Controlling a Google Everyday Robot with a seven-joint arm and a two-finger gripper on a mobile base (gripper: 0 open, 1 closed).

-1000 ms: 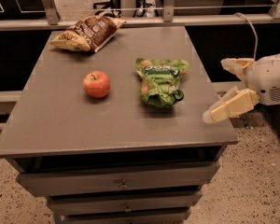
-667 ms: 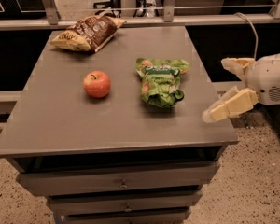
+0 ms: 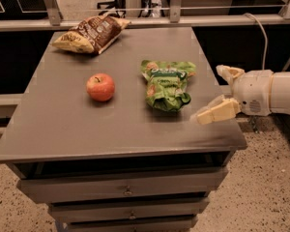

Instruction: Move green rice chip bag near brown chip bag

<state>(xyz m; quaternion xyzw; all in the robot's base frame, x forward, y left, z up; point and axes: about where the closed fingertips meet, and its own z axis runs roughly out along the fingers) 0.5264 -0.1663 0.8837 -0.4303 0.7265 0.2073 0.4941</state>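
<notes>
Arm (image 3: 280, 92) level from the right — claw (image 3: 222, 93) spread open, empty, near the green rice chip bag (image 3: 167, 84).

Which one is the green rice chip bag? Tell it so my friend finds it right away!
Start at the grey table with drawers underneath. On its right half, between the red apple and the robot's gripper, open-fingered at the right edge, lies the green rice chip bag. It is bright green and crumpled, unlike the brown chip bag at the far left corner.
</notes>
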